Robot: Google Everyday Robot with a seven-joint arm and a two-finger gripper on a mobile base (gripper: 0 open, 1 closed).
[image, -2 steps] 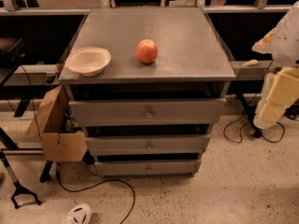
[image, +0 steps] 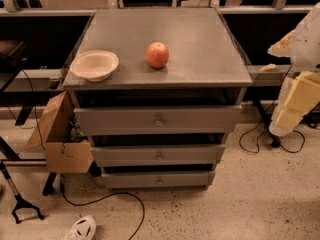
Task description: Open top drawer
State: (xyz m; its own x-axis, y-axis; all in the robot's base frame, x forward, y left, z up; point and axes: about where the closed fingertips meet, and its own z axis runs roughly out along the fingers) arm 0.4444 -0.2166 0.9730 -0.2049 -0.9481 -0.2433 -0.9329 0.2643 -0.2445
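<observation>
The gripper hangs at the right edge, well apart from the top drawer; it is open.

white-and-cream robot arm: cut off by right edge | pincer: blurred cream mass low at right, beside cabinet | large grey flat-fronted top drawer: interior in shadow, contents indiscernible | white object on floor: cut off by bottom edge, identity unclear

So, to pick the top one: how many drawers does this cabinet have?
3, stacked: top drawer, middle drawer beneath, bottom drawer lowest. The gripper hangs off to their right, touching none.
</observation>
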